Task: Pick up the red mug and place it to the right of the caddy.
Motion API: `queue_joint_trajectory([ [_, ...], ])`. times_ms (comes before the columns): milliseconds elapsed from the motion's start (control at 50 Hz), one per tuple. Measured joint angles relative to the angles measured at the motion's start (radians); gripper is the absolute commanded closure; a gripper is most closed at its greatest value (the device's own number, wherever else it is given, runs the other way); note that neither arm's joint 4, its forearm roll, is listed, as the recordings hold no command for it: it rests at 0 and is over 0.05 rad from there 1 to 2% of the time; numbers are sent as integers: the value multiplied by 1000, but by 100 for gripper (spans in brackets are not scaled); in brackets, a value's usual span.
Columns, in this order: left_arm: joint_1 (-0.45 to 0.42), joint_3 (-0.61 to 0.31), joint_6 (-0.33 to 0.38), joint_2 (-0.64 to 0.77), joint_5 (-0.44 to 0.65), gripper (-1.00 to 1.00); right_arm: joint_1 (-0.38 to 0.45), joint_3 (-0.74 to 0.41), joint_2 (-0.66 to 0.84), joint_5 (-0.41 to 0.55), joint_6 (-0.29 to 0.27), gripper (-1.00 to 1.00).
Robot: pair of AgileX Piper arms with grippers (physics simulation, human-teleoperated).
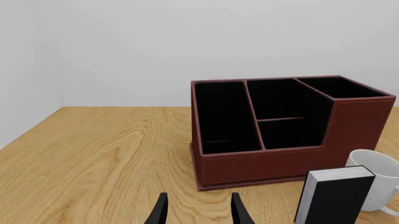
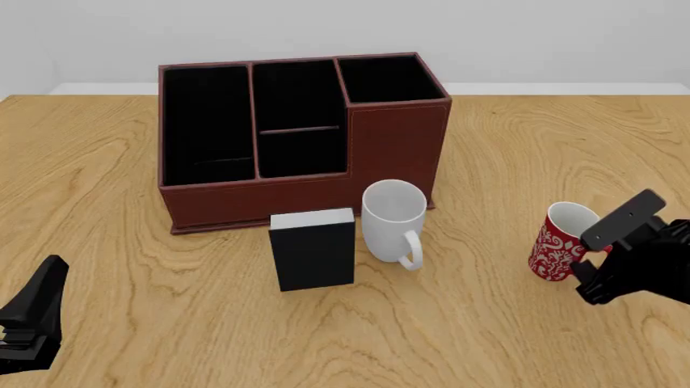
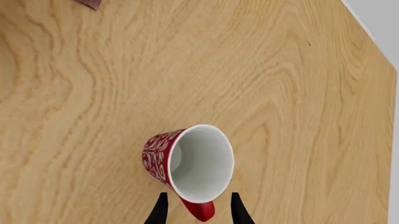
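The red mug (image 2: 555, 246) with white floral pattern stands on the table, right of and nearer than the caddy (image 2: 393, 149). In the right wrist view the red mug (image 3: 187, 163) shows its white inside, and its red handle (image 3: 201, 211) lies between the fingers of my right gripper (image 3: 197, 212). The fingers stand apart from the handle, so the gripper is open. In the front view my right gripper (image 2: 587, 259) sits at the mug's right side. My left gripper (image 1: 196, 212) is open and empty, low at the near left (image 2: 27, 323), facing the caddy (image 1: 355, 121).
A plain white mug (image 2: 390, 218) and a small black box with a white top (image 2: 313, 250) stand just in front of the caddy; both also show in the left wrist view, the mug (image 1: 377, 179) and the box (image 1: 333, 196). The wooden table (image 2: 518, 339) extends around them.
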Motion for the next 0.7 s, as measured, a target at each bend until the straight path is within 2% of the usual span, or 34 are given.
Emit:
queue_joint_trajectory([
  [260,0,0,0,0,0,-100,-4,19,47,-47,-9,-100],
  [280,0,0,0,0,0,-100,-5,19,49,-49,-10,100],
  [460,0,0,0,0,0,-100,-6,26,44,-83,-44,100],
  [700,0,0,0,0,0,-100,-5,32,35,-88,-53,100],
])
